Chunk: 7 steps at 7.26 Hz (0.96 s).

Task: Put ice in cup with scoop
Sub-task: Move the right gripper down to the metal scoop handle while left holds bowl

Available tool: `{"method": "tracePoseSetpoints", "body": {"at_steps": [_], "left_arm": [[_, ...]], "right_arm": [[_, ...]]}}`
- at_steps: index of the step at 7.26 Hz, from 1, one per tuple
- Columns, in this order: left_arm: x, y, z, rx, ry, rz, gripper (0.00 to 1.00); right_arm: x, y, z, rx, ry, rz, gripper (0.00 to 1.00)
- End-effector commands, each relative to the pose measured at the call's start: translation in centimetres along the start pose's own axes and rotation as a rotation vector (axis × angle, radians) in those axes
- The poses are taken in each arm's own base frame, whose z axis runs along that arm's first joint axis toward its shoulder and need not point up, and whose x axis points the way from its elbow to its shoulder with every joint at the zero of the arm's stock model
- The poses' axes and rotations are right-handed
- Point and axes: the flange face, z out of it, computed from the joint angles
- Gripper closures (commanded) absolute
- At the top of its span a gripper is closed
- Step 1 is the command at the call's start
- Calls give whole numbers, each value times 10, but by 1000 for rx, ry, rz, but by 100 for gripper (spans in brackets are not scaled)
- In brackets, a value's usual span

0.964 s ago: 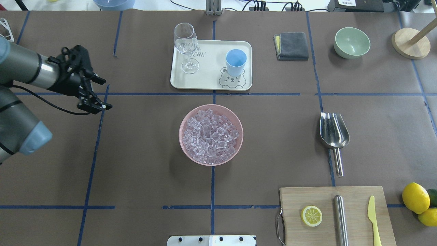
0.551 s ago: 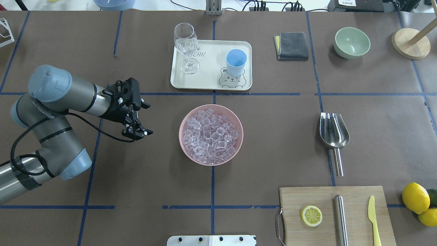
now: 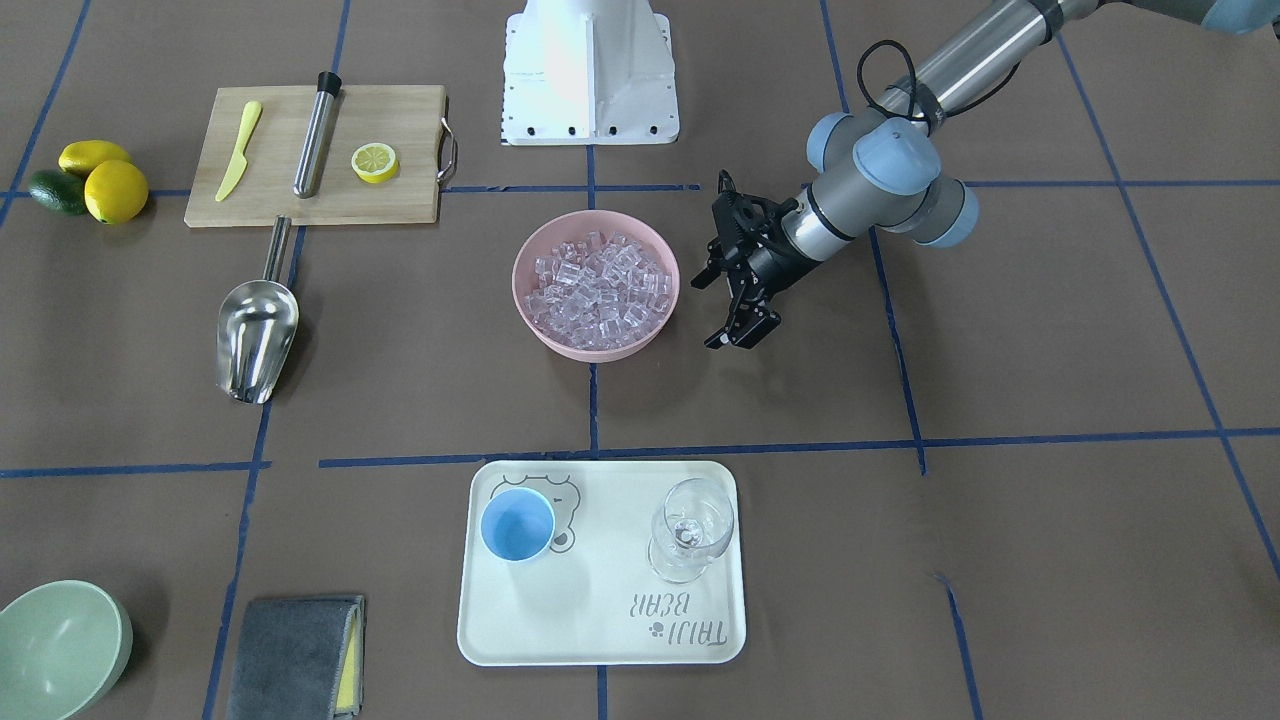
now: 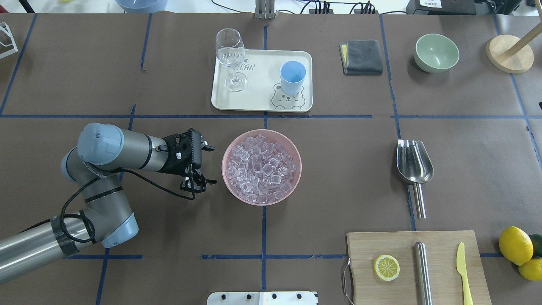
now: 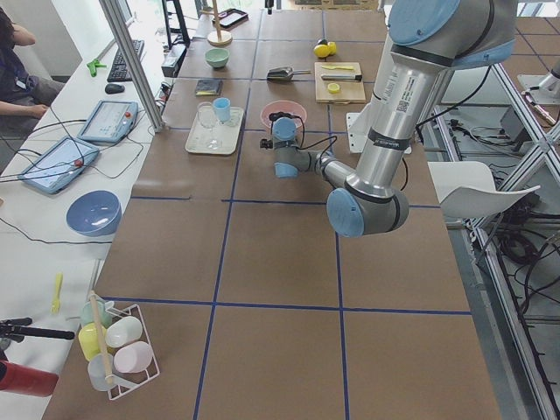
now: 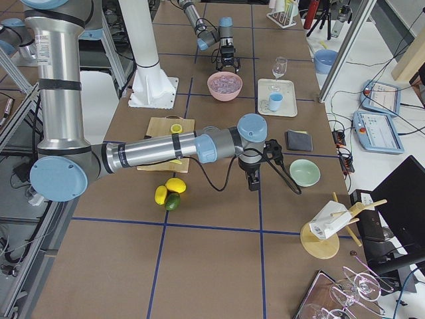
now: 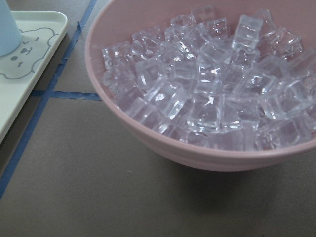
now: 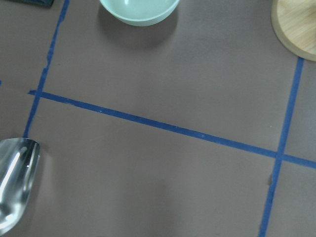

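Observation:
The ice [image 4: 261, 165] fills a pink bowl [image 4: 224, 169] at the table's middle. My left gripper [image 4: 208, 165] hovers open just left of the bowl's rim, its fingers spread and holding nothing; its wrist view looks close at the ice [image 7: 212, 89]. The light-blue cup [image 4: 292, 77] stands upright on a white tray [image 4: 258, 91] behind the bowl. On the table to the right lies the steel scoop [image 4: 414, 163], untouched, and its blade edge shows in the right wrist view [image 8: 12, 182]. My right gripper [image 6: 253, 185] appears only in the exterior right view, and it is open.
A wine glass [image 4: 230, 55] shares the tray. A grey cloth [image 4: 361, 56], a green bowl [image 4: 436, 52] and a wooden stand base [image 4: 509, 53] sit at the back right. A cutting board [image 4: 402, 245] with a lemon slice, a steel cylinder and a yellow knife lies front right, with lemons [image 4: 515, 245] beside it.
My left arm has swung in from the far left, bringing its open gripper down beside the pink bowl. My right gripper has shifted a little too; nothing else has moved.

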Motion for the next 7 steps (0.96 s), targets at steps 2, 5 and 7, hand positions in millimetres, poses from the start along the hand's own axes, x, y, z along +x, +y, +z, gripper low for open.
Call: {"method": "tracePoseSetpoints", "body": {"at_steps": [2, 5, 7], "left_arm": [[7, -14, 9, 25, 12, 32, 0], [7, -15, 6, 43, 8, 32, 0], [7, -15, 6, 43, 7, 30, 0]], "right_arm": [[-75, -2, 10, -20, -33, 76, 0], [-168, -1, 23, 15, -37, 176, 0], [-231, 12, 63, 72, -70, 223, 0]]}}
